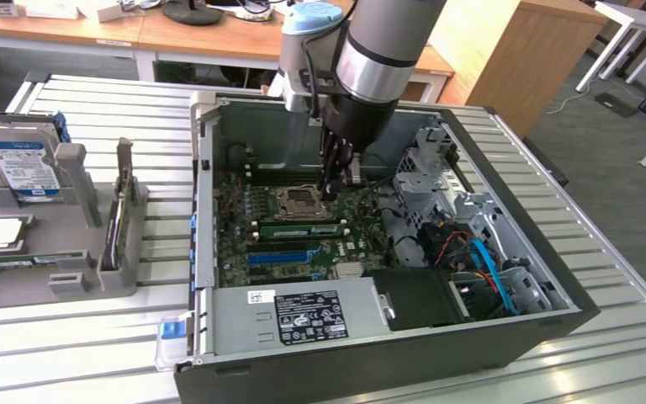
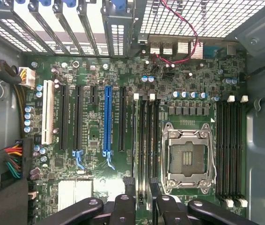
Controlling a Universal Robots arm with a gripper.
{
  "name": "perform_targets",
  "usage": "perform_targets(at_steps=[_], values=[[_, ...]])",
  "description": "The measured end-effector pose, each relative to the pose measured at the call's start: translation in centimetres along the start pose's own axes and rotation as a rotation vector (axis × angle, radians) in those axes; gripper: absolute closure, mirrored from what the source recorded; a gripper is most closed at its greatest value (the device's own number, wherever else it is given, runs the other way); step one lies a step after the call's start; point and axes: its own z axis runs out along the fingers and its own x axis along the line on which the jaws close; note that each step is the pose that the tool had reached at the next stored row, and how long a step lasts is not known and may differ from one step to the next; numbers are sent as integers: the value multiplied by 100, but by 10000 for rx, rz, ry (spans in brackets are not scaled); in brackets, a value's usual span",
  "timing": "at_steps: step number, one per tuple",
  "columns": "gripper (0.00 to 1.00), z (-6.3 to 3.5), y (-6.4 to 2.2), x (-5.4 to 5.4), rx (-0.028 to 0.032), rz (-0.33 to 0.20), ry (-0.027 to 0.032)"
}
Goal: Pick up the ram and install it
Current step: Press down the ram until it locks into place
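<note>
You are looking at a matt dark metal case and a ribbed metal table. The blue slot is showing smooth, glossy plastic.

An open computer case sits on the slatted worktop, its motherboard directly below the end effector and the processor socket just beside it. A blue-labelled hard drive stands well away from it, towards the exterior view's left.

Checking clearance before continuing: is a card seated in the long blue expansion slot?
No, the blue expansion slot stands bare along its whole length, with nothing plugged in.
</note>
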Motion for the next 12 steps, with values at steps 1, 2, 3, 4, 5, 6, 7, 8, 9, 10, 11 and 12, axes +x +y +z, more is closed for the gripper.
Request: perform_targets(at_steps=[1,2,3,4,5,6,7,8,9,10,11,12], values=[[75,0,0,0,0,0,0],[75,0,0,0,0,0,0],[75,0,0,0,0,0,0],[76,0,0,0,0,0,0],[76,0,0,0,1,0,0],[83,0,0,0,0,0,-1],[89,0,0,0,0,0,0],[89,0,0,0,0,0,0],[89,0,0,0,1,0,0],[89,0,0,0,0,0,0],[89,0,0,0,0,0,0],[89,0,0,0,0,0,0]])
